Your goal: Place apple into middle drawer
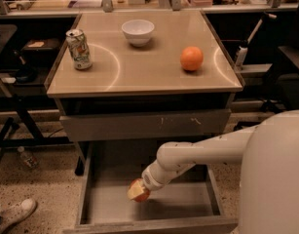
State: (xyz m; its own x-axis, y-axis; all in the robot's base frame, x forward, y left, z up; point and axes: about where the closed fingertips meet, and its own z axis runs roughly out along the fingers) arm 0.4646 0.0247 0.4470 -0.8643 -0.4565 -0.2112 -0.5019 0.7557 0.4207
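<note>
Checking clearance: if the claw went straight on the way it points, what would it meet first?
Likely the middle drawer floor, down-left of the claw holding the apple; its height is unclear.

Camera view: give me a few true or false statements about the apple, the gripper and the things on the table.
1. The gripper holds the apple low inside the open drawer. True.
2. The orange sits in the bowl. False: it lies on the bare table, apart from the bowl and to its right in the view.
3. The can stands upright on the table. True.
4. The bowl is turned upside down. False: it stands with its opening upward.
</note>
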